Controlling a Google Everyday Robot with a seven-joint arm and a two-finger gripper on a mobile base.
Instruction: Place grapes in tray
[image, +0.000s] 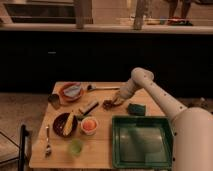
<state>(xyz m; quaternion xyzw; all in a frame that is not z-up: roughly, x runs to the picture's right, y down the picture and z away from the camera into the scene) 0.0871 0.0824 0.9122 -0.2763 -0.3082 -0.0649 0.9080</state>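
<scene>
Barely begun: the hand is closed on the grapes, down on the counter, which have yet to be carried to the empty tray at its near right.

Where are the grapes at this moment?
In the camera view the grapes lie mid-table, left of the green sponge and just beyond the far left corner of the tray, with the gripper shut on them.
</scene>
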